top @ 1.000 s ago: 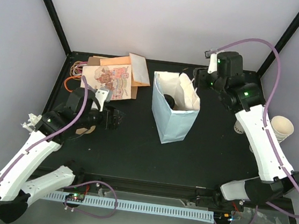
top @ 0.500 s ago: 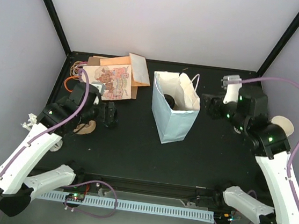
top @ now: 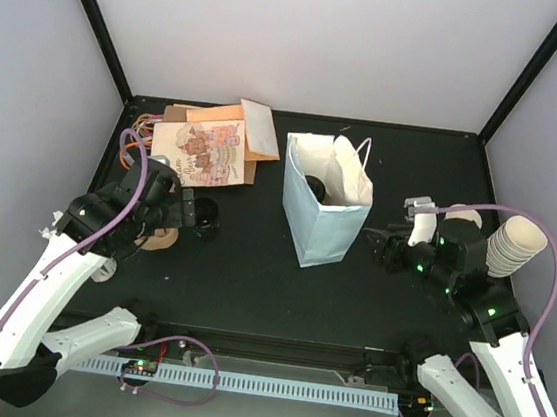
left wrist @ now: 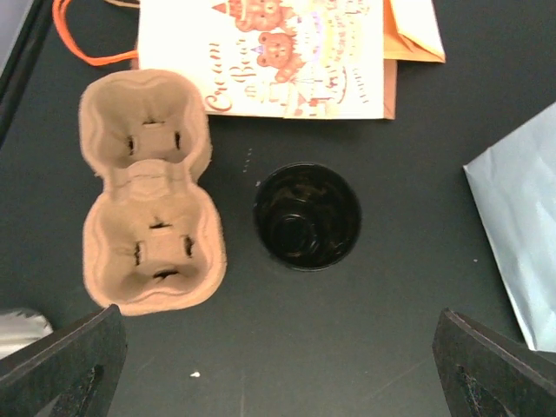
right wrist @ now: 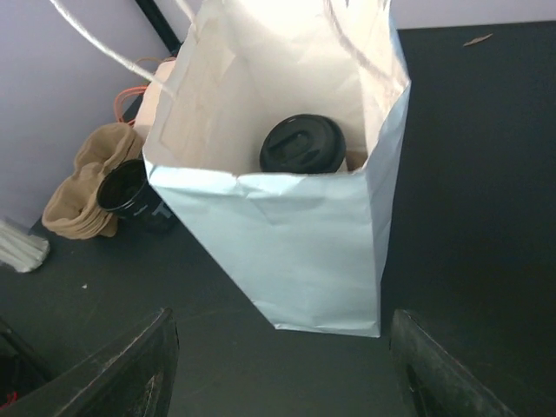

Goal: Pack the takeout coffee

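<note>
The takeout coffee (right wrist: pixel 302 144) stands inside the upright white paper bag (right wrist: pixel 287 234), only its round black lid showing; from above the lid (top: pixel 314 186) sits deep in the bag (top: pixel 322 229). My right gripper (top: pixel 380 248) hovers low just right of the bag. It is open, with nothing between its fingers (right wrist: pixel 113 365). My left gripper (top: pixel 195 215) is open wide over a black lidless cup (left wrist: pixel 307 215) beside the brown pulp carrier (left wrist: pixel 148 191), holding nothing.
Flat printed and orange paper bags (top: pixel 210 145) lie at the back left. A stack of cream cups (top: pixel 516 246) stands at the right edge, behind my right arm. The black cup (top: pixel 205 222) and carrier (top: pixel 160 238) sit left of the bag.
My right arm has swung from the bag's far right corner down to the near right of the bag. The left gripper drew back slightly toward the black cup.
</note>
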